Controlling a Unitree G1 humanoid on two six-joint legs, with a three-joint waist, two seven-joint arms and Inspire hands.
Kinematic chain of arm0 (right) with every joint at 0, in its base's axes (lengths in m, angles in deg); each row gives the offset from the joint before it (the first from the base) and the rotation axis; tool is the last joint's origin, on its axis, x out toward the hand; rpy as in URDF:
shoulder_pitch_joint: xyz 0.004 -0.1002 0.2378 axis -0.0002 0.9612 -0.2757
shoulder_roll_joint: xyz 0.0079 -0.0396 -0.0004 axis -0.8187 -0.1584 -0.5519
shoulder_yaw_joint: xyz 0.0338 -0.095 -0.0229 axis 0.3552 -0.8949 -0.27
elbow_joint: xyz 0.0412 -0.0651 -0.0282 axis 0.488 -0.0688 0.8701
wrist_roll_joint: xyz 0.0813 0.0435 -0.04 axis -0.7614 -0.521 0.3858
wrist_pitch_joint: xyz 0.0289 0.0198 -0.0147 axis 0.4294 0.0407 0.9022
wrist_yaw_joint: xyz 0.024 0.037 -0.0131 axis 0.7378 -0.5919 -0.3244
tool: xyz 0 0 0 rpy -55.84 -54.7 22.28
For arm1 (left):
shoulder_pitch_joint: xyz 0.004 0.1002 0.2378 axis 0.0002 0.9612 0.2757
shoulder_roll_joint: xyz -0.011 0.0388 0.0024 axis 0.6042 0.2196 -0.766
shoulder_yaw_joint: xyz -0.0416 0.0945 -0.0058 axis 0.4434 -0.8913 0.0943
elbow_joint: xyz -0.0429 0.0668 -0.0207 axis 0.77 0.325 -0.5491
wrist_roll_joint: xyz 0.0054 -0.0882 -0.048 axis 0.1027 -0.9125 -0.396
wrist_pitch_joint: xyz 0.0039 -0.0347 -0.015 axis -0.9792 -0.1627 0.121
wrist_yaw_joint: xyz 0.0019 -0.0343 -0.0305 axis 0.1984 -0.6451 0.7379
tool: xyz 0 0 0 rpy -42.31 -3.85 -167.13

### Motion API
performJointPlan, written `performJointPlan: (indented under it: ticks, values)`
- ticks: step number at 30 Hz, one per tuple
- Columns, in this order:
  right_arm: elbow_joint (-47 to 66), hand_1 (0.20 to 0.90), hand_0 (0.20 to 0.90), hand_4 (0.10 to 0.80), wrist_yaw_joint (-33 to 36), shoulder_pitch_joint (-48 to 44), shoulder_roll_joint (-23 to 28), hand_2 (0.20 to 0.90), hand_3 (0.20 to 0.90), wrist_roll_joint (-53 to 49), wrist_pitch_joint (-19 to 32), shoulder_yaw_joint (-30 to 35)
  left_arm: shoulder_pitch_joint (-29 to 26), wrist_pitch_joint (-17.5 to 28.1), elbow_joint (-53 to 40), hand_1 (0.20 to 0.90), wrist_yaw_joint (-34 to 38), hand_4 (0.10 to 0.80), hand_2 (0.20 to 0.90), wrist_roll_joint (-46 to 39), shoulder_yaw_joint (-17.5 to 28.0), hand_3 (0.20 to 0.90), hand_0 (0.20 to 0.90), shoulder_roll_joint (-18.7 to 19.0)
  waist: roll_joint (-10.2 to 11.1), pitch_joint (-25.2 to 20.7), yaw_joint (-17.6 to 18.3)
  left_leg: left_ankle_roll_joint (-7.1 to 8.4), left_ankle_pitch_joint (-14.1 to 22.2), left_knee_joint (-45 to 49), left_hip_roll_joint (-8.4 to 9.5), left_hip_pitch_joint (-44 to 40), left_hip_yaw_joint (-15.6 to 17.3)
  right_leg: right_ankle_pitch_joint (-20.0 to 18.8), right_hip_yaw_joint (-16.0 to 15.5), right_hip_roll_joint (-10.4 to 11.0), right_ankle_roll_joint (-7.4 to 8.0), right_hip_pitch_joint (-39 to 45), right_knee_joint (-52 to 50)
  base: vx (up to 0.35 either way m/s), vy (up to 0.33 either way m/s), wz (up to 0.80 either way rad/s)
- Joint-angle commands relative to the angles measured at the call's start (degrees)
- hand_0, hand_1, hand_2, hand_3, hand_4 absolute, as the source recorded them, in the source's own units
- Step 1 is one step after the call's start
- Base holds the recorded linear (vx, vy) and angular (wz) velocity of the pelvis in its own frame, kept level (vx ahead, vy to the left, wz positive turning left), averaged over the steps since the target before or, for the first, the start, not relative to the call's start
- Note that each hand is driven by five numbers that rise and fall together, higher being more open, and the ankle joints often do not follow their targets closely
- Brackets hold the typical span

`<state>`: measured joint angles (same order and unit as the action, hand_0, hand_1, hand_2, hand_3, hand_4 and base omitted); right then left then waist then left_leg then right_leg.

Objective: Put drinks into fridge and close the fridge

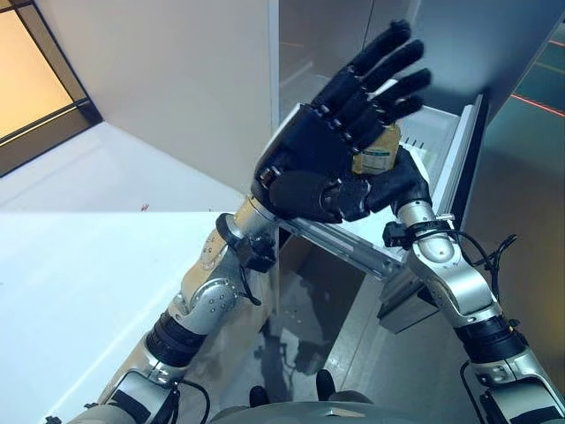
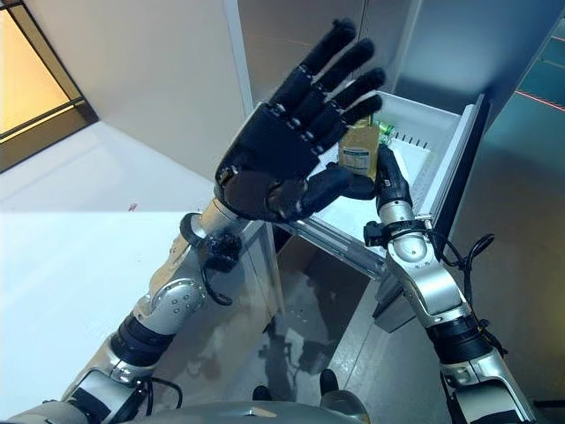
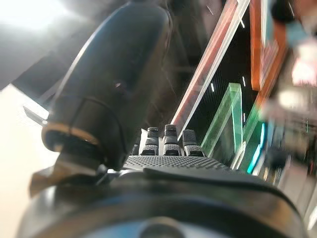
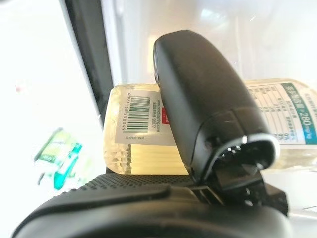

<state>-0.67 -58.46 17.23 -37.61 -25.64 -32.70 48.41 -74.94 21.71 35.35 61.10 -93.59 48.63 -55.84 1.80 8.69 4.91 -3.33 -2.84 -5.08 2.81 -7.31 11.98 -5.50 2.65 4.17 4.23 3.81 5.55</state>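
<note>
A small bottle (image 2: 359, 146) of pale yellow drink with a white and teal label is held in my right hand (image 2: 389, 183). In the right wrist view the thumb (image 4: 198, 104) lies across the bottle (image 4: 133, 134). Hand and bottle are over the open white fridge drawer. My left hand (image 1: 322, 146) is raised in front of that drawer with its fingers straight and spread, holding nothing. It hides part of the bottle (image 1: 380, 155). In the left wrist view the left fingers (image 3: 168, 141) are straight.
A green and white object (image 4: 58, 159) lies in the open drawer beside the bottle. The drawer front's dark edge (image 1: 470, 155) runs along the right. Behind it stands the grey fridge body (image 1: 327, 44). On the left is a white counter (image 1: 79, 274).
</note>
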Motion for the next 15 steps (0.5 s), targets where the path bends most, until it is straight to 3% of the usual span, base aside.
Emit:
performJointPlan:
  ticks: [1, 7, 8, 15]
  values:
    - [-0.42, 0.300, 0.300, 0.100, 5.22, -16.91, 0.70, 0.300, 0.200, 6.86, 13.69, 7.59, -2.94, -4.24, -2.68, 0.900, -5.79, 0.800, 0.900, -11.42, -1.91, 0.900, 0.900, -3.44, 0.17, -6.40, -1.23, 1.67, 4.61, 0.08, -1.36, -1.07, -6.56, 1.75, -3.18, -2.91, -1.34, 2.36, -0.55, 0.040, -0.056, 0.18]
    - [-9.91, 0.300, 0.300, 0.100, 7.11, -21.32, 3.90, 0.300, 0.200, 3.75, 14.67, 7.27, 0.47, -10.86, -2.05, 0.900, -10.06, 0.800, 0.900, -15.42, -1.66, 0.900, 0.900, -2.63, -0.05, -6.27, -3.17, 2.19, 4.41, 0.08, -1.56, -0.82, -7.95, 2.25, -4.86, -2.87, -1.81, 2.79, -0.55, 0.029, -0.046, 0.21]
    - [-17.63, 0.300, 0.300, 0.100, 7.49, -23.98, 6.38, 0.300, 0.200, 2.10, 15.78, 7.20, 3.06, -15.22, -2.02, 0.900, -12.25, 0.800, 0.900, -18.03, -0.65, 0.900, 0.900, -1.54, -0.29, -6.29, -4.99, 2.65, 4.18, 0.08, -1.69, -0.50, -8.95, 2.62, -6.49, -2.77, -2.05, 2.97, -0.55, 0.031, -0.038, 0.29]
    - [-34.19, 0.300, 0.300, 0.100, 5.06, -29.02, 12.00, 0.300, 0.200, 3.86, 15.40, 4.20, 7.58, -26.49, 0.11, 0.900, -16.19, 0.800, 0.900, -19.47, -0.28, 0.900, 0.900, 0.12, -1.05, -5.96, -8.10, 3.67, 3.91, 0.08, -2.28, -0.30, -10.76, 3.65, -10.37, -2.44, -2.25, 4.04, -0.55, 0.035, -0.022, 0.41]
